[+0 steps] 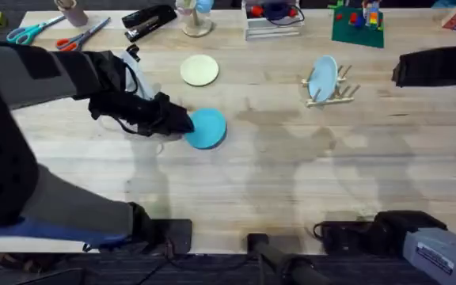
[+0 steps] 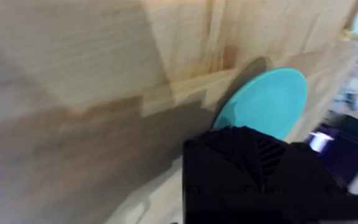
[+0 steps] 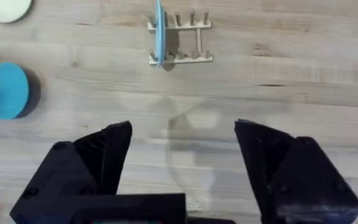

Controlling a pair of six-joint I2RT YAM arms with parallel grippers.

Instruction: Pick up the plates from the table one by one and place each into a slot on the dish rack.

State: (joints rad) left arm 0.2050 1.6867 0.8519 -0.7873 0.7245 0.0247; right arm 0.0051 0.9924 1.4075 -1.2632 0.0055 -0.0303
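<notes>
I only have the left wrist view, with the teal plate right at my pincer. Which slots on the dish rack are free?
Observer: The dish rack holds a pale blue plate upright in the end slot on the teal plate's side. The other slots are free.
Operator: Where's the cream plate?
Observer: The cream plate lies flat on the table, beyond the teal plate and apart from it.
Operator: Is the right arm in my way?
Observer: The right pincer is open, holds nothing, and is clear of both the rack and the teal plate.
</notes>
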